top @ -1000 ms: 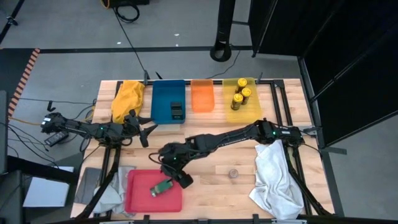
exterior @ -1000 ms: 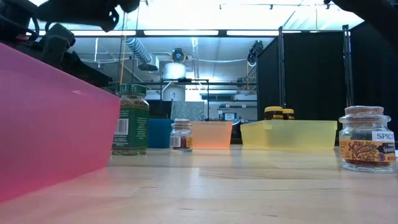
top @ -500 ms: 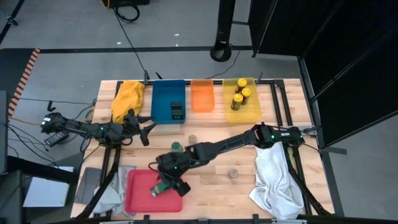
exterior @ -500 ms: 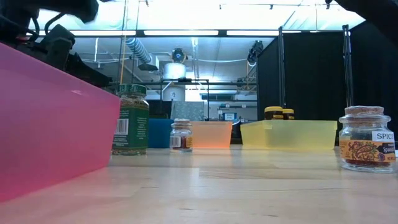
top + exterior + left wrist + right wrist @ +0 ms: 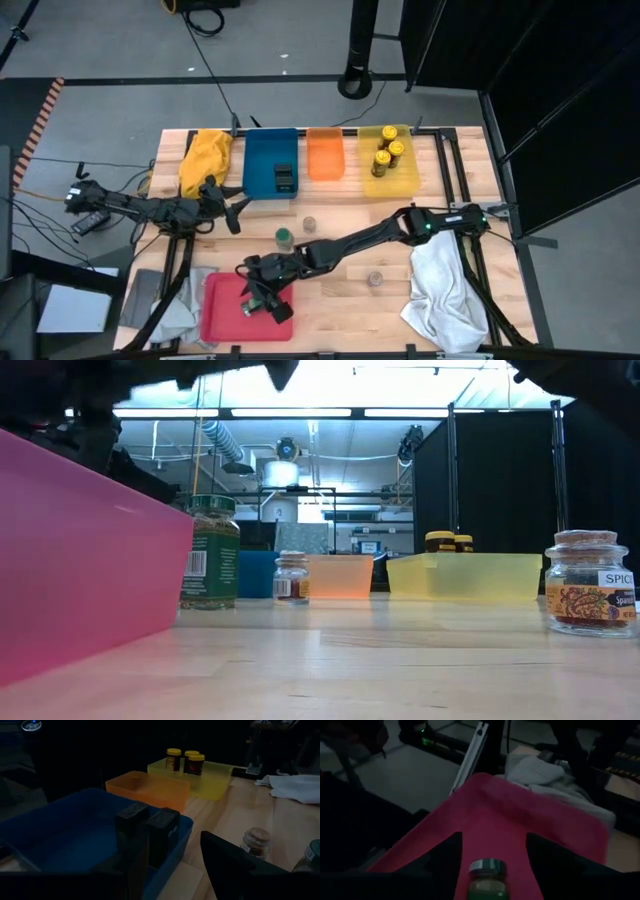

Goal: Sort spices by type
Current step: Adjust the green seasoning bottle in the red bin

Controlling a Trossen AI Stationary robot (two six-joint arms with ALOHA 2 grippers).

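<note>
My right gripper (image 5: pixel 266 298) reaches over the red tray (image 5: pixel 222 310), open. Its fingers stand on either side of a green-lidded jar (image 5: pixel 488 876) that lies on its side on the tray floor. A second green-lidded jar (image 5: pixel 285 237) stands upright on the wood, with a tiny grey-topped jar (image 5: pixel 309 223) just beyond it and another (image 5: pixel 375 279) toward the right. Two black boxes (image 5: pixel 284 178) stand in the blue tray (image 5: pixel 262 160). Yellow-lidded jars (image 5: pixel 386 156) stand in the yellow tray (image 5: pixel 405 176). My left gripper (image 5: pixel 236 210) waits open beside the blue tray.
An orange tray (image 5: pixel 325 155) sits between the blue and yellow trays. A yellow cloth (image 5: pixel 205 158) lies at the far left corner, a white cloth (image 5: pixel 440 275) at the right edge and a grey cloth (image 5: pixel 180 310) near the left. Bare wood shows between the trays and the near edge.
My right gripper has moved toward the table's left and near edges, from the red tray's right rim to over the lying green-lidded jar. As the arm swung away, the standing green-lidded jar and the tiny jar behind it came into view.
</note>
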